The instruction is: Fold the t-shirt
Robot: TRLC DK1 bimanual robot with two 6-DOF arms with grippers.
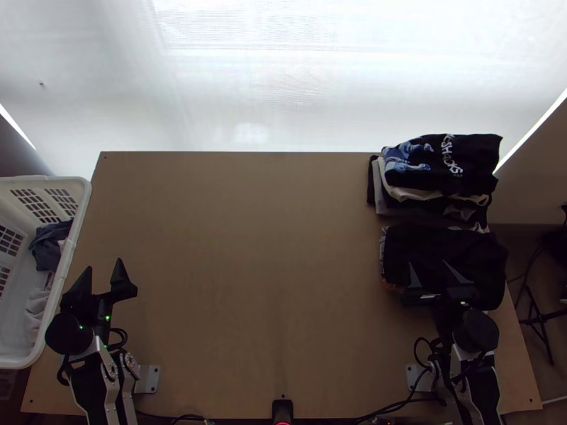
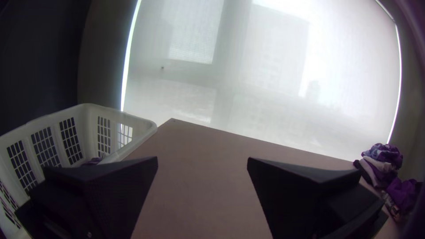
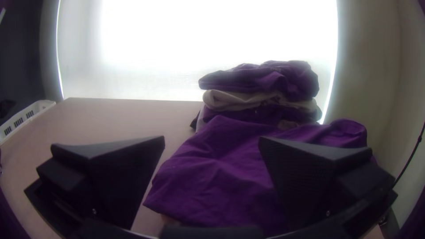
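Dark t-shirt [image 1: 482, 258] folded at the worktop's [image 1: 248, 248] right side — both grippers spread open and holding nothing
The right gripper [image 1: 428, 262] is over the t-shirt, near a stack of folded clothes [image 1: 443, 166] — the left gripper [image 1: 104, 263] is beside a white basket [image 1: 85, 205] with some clothing [image 1: 49, 244] inside

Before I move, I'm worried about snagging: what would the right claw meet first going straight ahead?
Likely the nearer dark cloth, though how high the right claw sits over it is unclear.
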